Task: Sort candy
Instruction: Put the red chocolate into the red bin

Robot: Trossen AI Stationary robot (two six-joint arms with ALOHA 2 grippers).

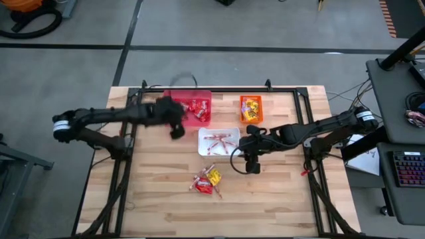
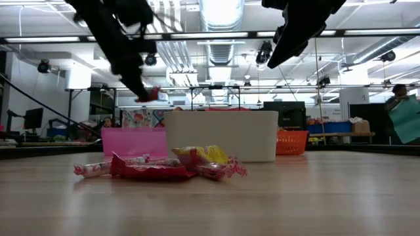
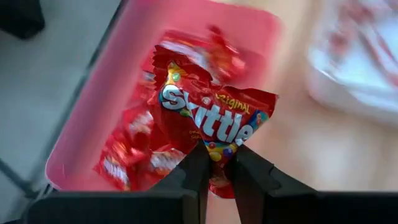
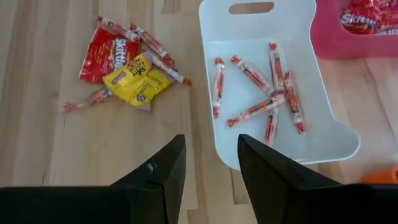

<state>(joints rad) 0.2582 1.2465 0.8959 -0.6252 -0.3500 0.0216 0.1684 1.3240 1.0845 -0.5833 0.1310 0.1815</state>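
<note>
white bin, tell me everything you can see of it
The white bin is a shallow, smooth plastic tray with rounded corners and a slot handle cut into one end. It sits flat near the middle of the table, between the pink bin and the orange bin. Inside lie several thin red-and-white stick candies, scattered at angles. The right gripper, jaws open, hangs above its edge without touching it.

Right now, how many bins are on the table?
3. The pink bin sits toward the left arm's side, the orange bin toward the right arm's side, and the white bin lies just in front, between them. None looks hidden.
</note>
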